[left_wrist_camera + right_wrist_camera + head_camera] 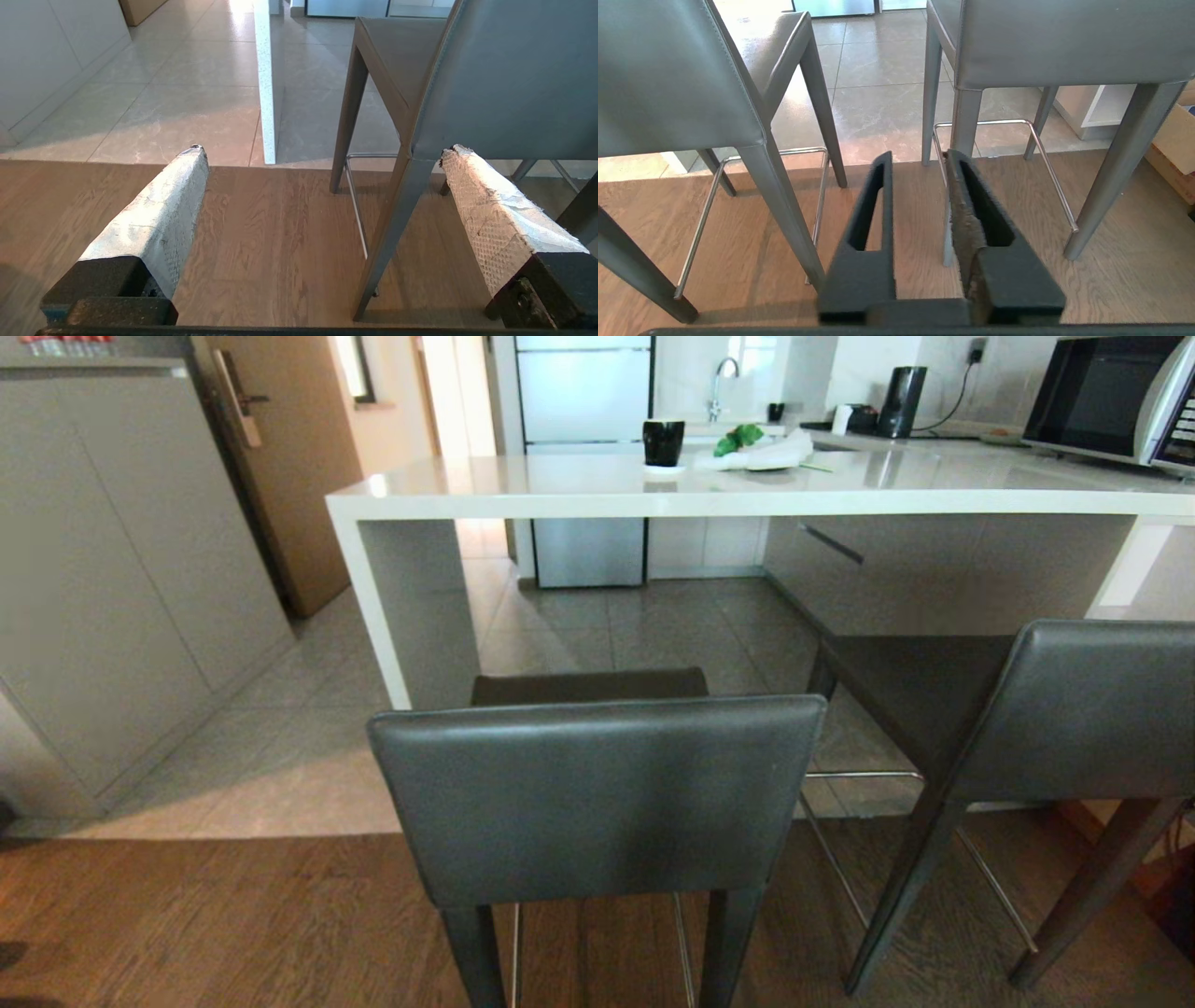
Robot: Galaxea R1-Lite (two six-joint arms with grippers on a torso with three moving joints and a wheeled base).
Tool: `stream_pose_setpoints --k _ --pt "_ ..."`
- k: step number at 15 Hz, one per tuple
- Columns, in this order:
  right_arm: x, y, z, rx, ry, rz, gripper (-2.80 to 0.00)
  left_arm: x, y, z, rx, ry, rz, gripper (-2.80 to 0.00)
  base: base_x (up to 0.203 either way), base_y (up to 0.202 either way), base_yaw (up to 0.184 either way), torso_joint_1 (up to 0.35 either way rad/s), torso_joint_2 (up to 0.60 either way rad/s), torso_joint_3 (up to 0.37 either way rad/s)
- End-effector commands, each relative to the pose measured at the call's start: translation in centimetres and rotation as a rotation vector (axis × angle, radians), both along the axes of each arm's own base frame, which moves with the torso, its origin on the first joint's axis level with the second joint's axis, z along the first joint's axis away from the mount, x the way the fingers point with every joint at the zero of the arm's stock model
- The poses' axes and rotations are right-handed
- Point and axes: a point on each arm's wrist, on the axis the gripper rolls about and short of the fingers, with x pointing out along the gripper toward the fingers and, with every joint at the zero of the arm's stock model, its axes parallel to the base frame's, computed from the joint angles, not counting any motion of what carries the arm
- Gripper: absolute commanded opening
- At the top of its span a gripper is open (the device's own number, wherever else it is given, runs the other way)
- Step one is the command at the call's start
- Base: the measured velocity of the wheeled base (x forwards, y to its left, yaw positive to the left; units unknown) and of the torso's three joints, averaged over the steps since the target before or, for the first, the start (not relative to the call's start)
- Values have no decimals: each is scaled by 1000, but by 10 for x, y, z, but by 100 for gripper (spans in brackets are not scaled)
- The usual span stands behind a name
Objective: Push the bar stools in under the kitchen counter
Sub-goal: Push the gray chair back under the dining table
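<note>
head cam: high, tilted down over near stool [597, 793] toward counter [747, 490]
left wrist cam: low, level, close behind that stool [467, 79]
right wrist cam: low, facing the gap between both stools
shared: stools, floor seam

You've got two dark grey leather bar stools [597, 793], chrome footrest bars [985, 123]. Kitchen counter [747, 490]: glossy off-white top, speckled white side panel. Floor: brown wood-grain planks [187, 915], then pale grey marbled tiles [308, 747]. Black cup [663, 441], green leaves [739, 437].
</note>
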Motion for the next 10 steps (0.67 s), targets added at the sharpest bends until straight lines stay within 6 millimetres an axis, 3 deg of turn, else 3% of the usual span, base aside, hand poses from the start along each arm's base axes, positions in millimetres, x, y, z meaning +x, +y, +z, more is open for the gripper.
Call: stream_pose_setpoints --k 1,2,3,4,10 --pt "0 0 0 3 2 -2 -280 0 0 0 -1 3 2 0 0 0 0 0 0 0" --pt "0 0 0 5 2 -2 -280 0 0 0 -1 2 -1 0 0 0 0 0 0 0" --pt "0 0 0 6 3 -1 -280 0 0 0 -2 2 2 -127 0 0 0 0 0 0" --pt "0 0 0 6 3 -2 -280 0 0 0 -2 2 0 -280 0 0 0 0 0 0" --pt "0 0 0 10 1 -2 -280 0 0 0 56 2 -7 -280 0 0 0 0 0 0"
